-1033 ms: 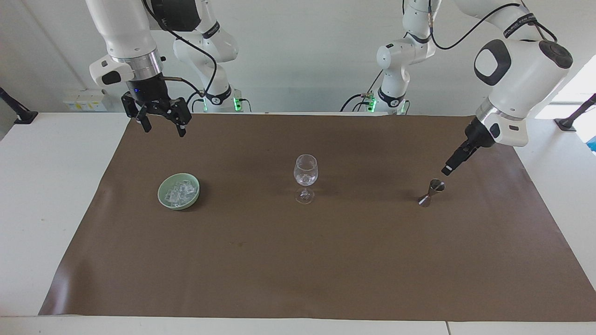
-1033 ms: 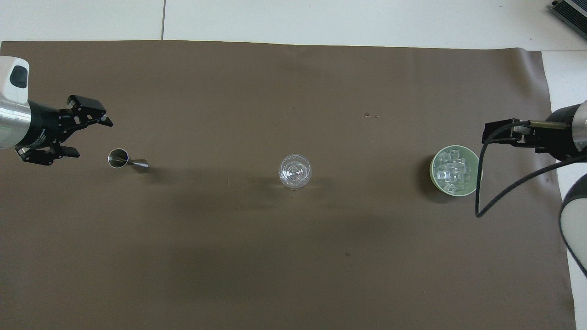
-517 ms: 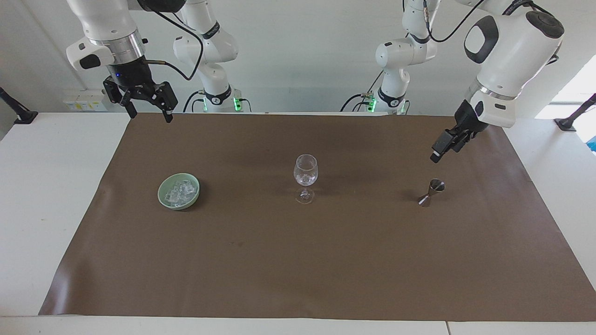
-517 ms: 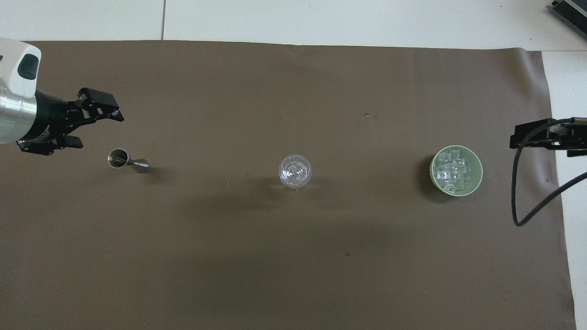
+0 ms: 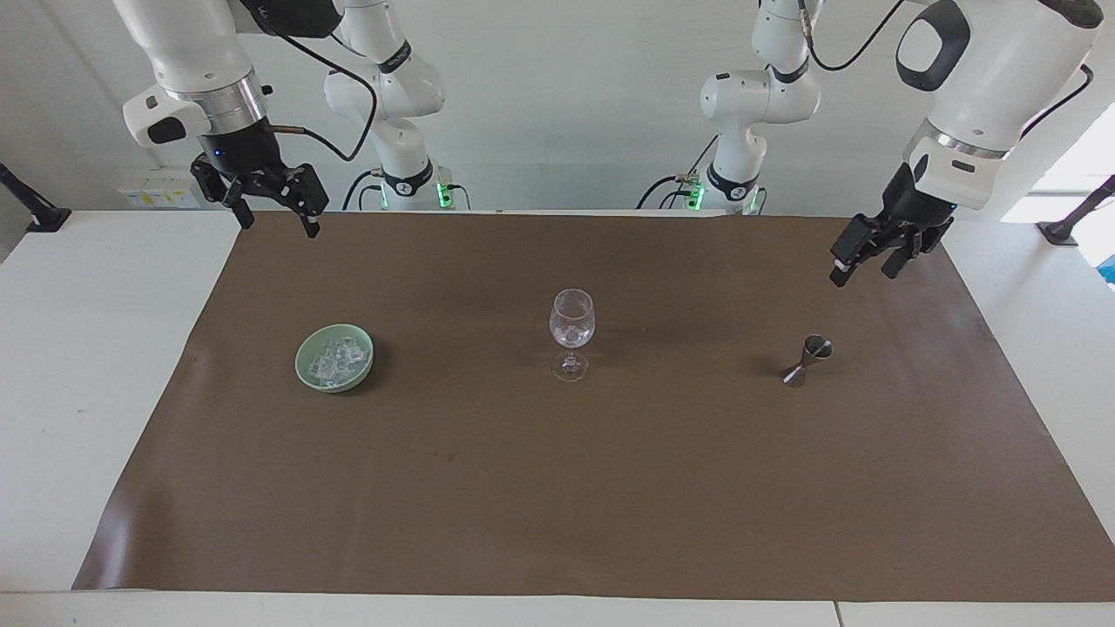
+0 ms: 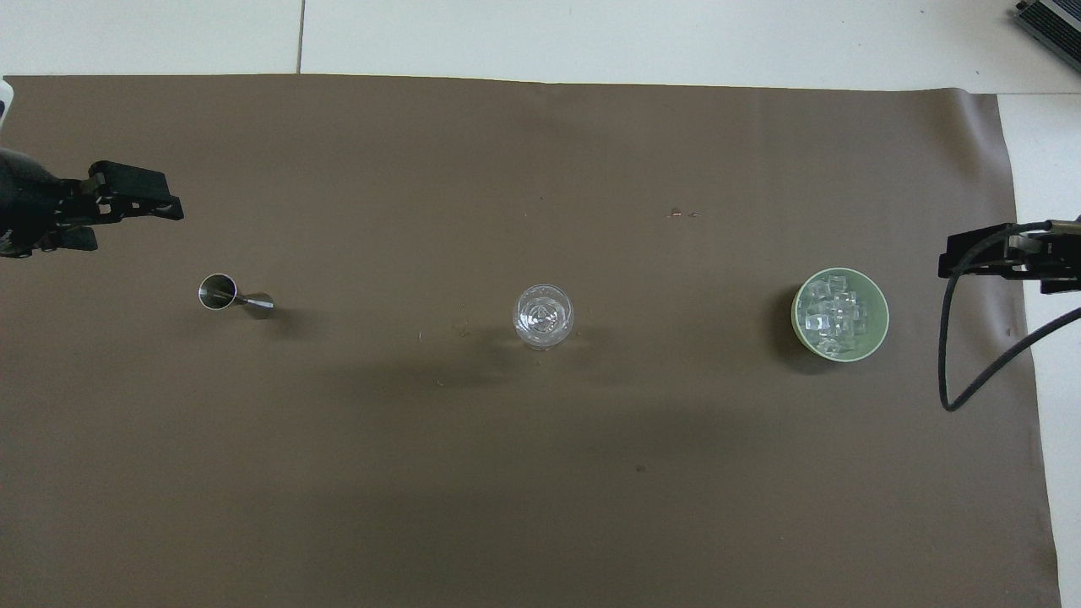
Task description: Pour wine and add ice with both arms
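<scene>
No writing or labels are legible. The ice [image 5: 335,361] sits in a green bowl [image 5: 307,370], at about nine o'clock from the wine glass [image 5: 571,331] in the facing view; the metal jigger [image 5: 807,359], seemingly upright, at three. The left gripper [image 5: 866,263] and right gripper [image 5: 273,212] hang raised, jaws spread wide, empty.

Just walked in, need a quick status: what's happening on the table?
Nothing is being held. Both arms hang in the air with open grippers: the left gripper above the metal measuring cup, the right gripper up over the mat's edge at its own end. The wine glass stands mid-mat, and the ice sits in the green bowl.
</scene>
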Controlling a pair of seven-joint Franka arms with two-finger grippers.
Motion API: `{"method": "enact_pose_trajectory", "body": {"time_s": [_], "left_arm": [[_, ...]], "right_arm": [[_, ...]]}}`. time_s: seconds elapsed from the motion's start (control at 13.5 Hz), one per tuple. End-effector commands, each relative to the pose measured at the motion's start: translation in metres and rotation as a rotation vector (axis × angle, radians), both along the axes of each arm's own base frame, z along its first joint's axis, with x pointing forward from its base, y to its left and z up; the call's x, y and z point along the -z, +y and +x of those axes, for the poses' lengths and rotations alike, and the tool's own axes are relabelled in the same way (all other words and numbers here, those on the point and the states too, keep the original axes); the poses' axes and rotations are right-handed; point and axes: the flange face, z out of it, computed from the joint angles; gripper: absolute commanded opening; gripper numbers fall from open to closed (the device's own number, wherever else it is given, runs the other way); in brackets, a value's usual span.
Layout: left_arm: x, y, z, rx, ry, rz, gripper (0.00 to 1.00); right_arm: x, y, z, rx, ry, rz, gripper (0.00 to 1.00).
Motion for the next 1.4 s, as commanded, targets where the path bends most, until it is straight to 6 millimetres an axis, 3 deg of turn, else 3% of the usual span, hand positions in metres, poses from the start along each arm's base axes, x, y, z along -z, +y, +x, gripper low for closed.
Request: {"method": "enact_pose_trajectory", "body": {"time_s": [0.0, 0.44, 0.74, 1.25, 1.33], "left_arm": [[-0.021, 0.011, -0.006, 0.066, -0.002, 0.033, 1.00], [-0.039, 0.031, -0.017, 0.130, 0.045, 0.079, 1.00], [-0.036, 0.043, -0.020, 0.215, 0.067, 0.120, 1.00], [-0.036, 0.041, -0.033, 0.228, 0.138, 0.138, 1.00], [-0.038, 0.034, -0.035, 0.240, 0.134, 0.139, 1.00]], "right_arm": [[0.001, -0.003, -0.011, -0.019, 0.005, 0.014, 1.00], [0.012, 0.003, -0.019, -0.023, 0.028, 0.016, 1.00], [0.012, 0.005, -0.022, -0.027, 0.053, 0.016, 1.00], [0.013, 0.010, -0.023, -0.038, 0.053, 0.015, 1.00], [0.011, 0.009, -0.022, -0.040, 0.052, 0.013, 1.00]]}}
